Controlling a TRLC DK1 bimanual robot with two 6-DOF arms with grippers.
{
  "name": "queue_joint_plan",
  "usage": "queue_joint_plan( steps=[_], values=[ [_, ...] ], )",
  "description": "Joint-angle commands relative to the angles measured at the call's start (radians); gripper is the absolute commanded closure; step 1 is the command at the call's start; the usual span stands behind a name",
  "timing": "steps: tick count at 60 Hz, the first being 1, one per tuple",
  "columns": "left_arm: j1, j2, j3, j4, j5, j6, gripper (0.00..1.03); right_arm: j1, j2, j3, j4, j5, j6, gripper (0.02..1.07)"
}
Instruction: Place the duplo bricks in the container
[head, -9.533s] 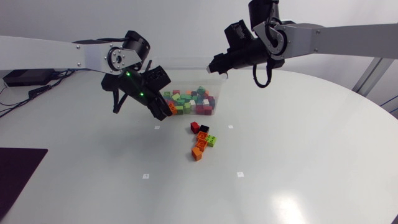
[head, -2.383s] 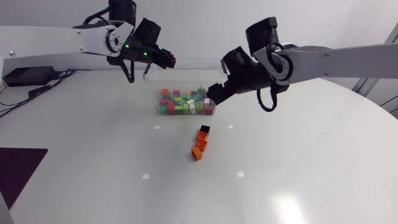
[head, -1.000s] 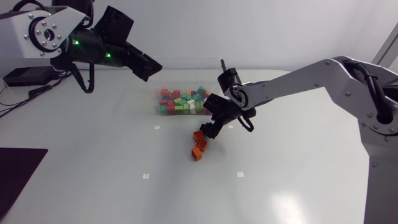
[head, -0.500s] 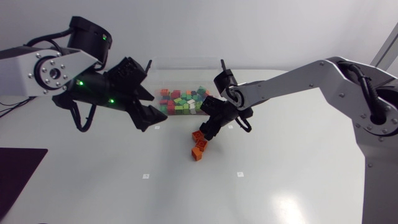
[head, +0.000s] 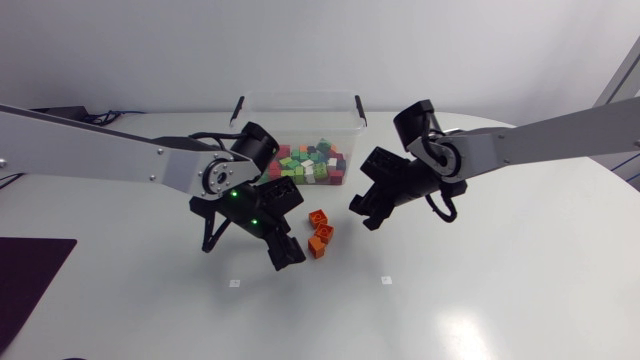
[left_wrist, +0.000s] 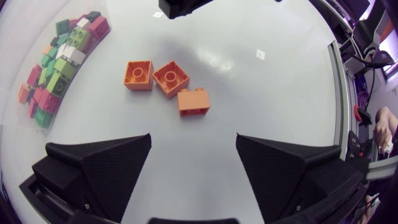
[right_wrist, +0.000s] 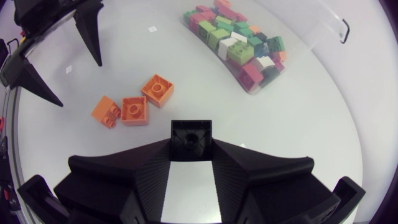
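Duplo bricks (head: 318, 232), three orange ones, lie near the table's middle, in front of the clear container (head: 300, 112) by its far edge. The left gripper (head: 280, 240) hangs beside them.

In the left wrist view its fingers are spread wide and empty, with the Duplo bricks (left_wrist: 165, 84) ahead.

In the right wrist view the right gripper (right_wrist: 191, 144) clamps a black brick (right_wrist: 191, 132).

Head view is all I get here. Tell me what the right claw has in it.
Observer: The right wrist view shows the right claw shut on a black brick.
Operator: Now report the left claw.
Observer: In its own wrist view the left claw is open and empty.
Operator: Count what lies ahead of it.
Observer: Three orange bricks on the table. The one nearest the left claw is tipped on its side, and the other two lie upside down.
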Motion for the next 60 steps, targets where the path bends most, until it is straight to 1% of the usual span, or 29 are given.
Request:
queue_joint_plan(
  steps=[1,6,11,17,19,26,28,30,37,43,44,49,54,56,59,60],
  values=[
    [-0.026,0.031,0.061,-0.014,-0.022,-0.068,0.09,-0.015,-0.062,-0.045,0.009,-0.012,0.014,0.79],
    [-0.059,0.068,0.116,-0.055,-0.065,-0.113,0.09,-0.024,-0.112,-0.071,0.008,-0.017,0.021,0.79],
    [-0.087,0.095,0.146,-0.060,-0.109,-0.140,0.09,-0.037,-0.152,-0.092,0.006,-0.030,0.030,0.79],
    [-0.101,0.135,0.199,-0.088,-0.140,-0.165,0.10,-0.066,-0.215,-0.118,-0.001,-0.053,0.040,0.79],
    [-0.101,0.147,0.216,-0.100,-0.141,-0.171,0.12,-0.070,-0.230,-0.124,-0.003,-0.058,0.043,0.79],
    [-0.099,0.200,0.270,-0.143,-0.160,-0.183,0.13,-0.093,-0.298,-0.144,-0.023,-0.076,0.043,0.79],
    [-0.101,0.213,0.278,-0.149,-0.161,-0.188,0.17,-0.101,-0.318,-0.149,-0.034,-0.084,0.043,0.79],
    [-0.104,0.227,0.287,-0.157,-0.172,-0.194,0.19,-0.106,-0.332,-0.158,-0.037,-0.089,0.044,0.79],
    [-0.116,0.252,0.305,-0.177,-0.172,-0.197,0.20,-0.113,-0.361,-0.177,-0.044,-0.093,0.044,0.79],
    [-0.124,0.261,0.320,-0.192,-0.178,-0.200,0.32,-0.123,-0.376,-0.180,-0.047,-0.098,0.044,0.79],
    [-0.125,0.269,0.327,-0.198,-0.187,-0.203,0.36,-0.124,-0.378,-0.180,-0.047,-0.099,0.044,0.79],
    [-0.131,0.282,0.342,-0.220,-0.187,-0.205,0.44,-0.127,-0.391,-0.177,-0.057,-0.106,0.046,0.79],
    [-0.141,0.289,0.344,-0.221,-0.187,-0.206,0.49,-0.133,-0.405,-0.172,-0.066,-0.110,0.047,0.79],
    [-0.142,0.292,0.345,-0.221,-0.189,-0.206,0.52,-0.136,-0.408,-0.169,-0.070,-0.113,0.047,0.79],
    [-0.142,0.295,0.344,-0.221,-0.189,-0.206,0.53,-0.141,-0.411,-0.161,-0.074,-0.116,0.049,0.79],
    [-0.142,0.296,0.344,-0.221,-0.189,-0.205,0.55,-0.144,-0.413,-0.160,-0.075,-0.116,0.049,0.79]
  ],
)
